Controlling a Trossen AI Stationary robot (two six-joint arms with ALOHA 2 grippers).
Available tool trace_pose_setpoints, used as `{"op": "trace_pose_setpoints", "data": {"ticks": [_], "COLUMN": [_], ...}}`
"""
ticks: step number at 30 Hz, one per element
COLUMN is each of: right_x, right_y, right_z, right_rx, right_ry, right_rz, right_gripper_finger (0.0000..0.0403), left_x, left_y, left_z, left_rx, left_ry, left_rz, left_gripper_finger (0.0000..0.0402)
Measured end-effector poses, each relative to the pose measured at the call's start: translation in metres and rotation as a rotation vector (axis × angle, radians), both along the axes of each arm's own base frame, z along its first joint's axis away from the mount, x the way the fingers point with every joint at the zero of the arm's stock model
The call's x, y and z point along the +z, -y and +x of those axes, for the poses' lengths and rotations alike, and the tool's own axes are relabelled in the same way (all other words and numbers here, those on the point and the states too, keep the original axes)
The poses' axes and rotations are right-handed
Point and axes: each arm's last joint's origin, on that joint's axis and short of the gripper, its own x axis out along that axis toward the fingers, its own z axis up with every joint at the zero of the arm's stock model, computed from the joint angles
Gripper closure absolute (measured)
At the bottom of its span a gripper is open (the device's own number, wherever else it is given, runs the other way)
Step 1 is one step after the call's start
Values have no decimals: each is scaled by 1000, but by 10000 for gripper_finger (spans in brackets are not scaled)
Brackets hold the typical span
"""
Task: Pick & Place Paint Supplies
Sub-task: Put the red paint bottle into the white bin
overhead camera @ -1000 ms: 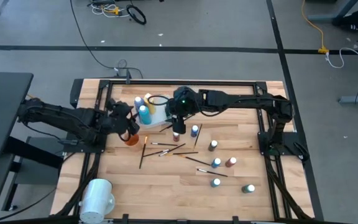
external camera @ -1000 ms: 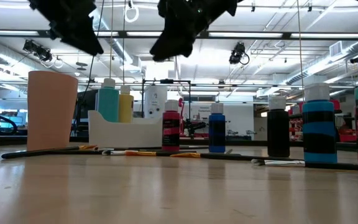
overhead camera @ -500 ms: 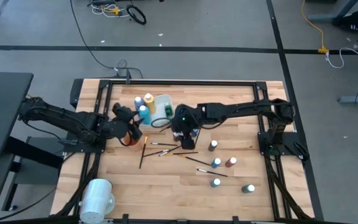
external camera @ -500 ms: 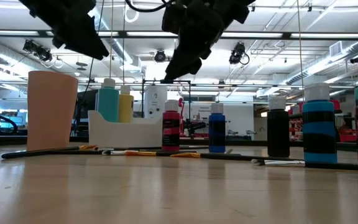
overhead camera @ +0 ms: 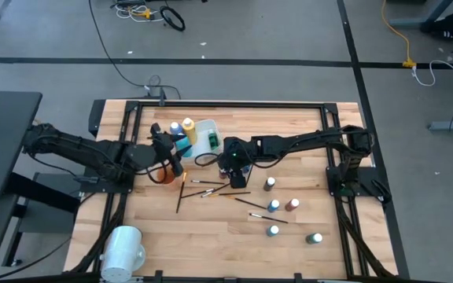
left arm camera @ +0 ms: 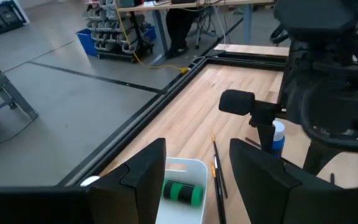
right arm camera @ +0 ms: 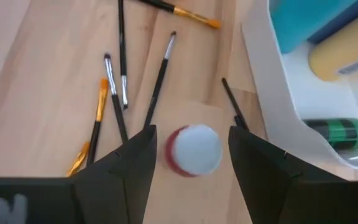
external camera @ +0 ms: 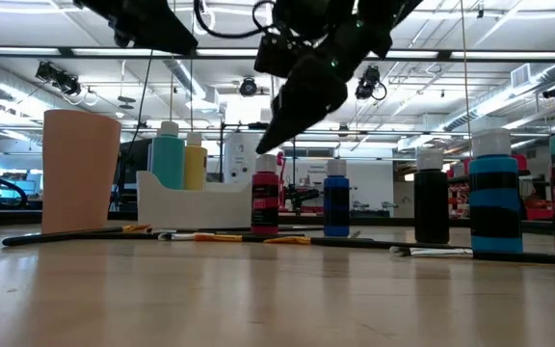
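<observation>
Right gripper (right arm camera: pixel 188 163): lower than half a second ago, fingers spread, straddling the white cap of the red bottle (right arm camera: pixel 193 149) from above without pinching it.
Red bottle: upright on the table (overhead camera: pixel 211 228), unmoved, just beside the white tub (overhead camera: pixel 204 137), brushes (right arm camera: pixel 114 93) close by.
Left gripper (left arm camera: pixel 194 171): slightly higher, still beside the orange cup (overhead camera: pixel 164 174) at the tub's left edge; fingers apart, empty.
Tub contents: teal, blue, yellow and green bottle (left arm camera: pixel 180 191), as before.
Other bottles (overhead camera: pixel 272 206): scattered on the table's right side, unchanged.
</observation>
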Motion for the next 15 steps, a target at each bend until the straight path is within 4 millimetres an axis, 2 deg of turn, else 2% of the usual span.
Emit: {"op": "trace_pose_setpoints", "data": {"ticks": [10, 15], "right_x": [-26, -29], "right_y": [14, 13], "right_z": [-9, -8], "right_rx": [-129, -97], "right_ry": [38, 85], "right_rz": [84, 112], "right_gripper_finger": [202, 236], "left_x": [0, 0], "left_y": [-15, -16], "left_z": [2, 2], "left_rx": [37, -1], "left_ry": [-5, -7], "left_rz": [-13, -31], "left_gripper_finger": [214, 214]}}
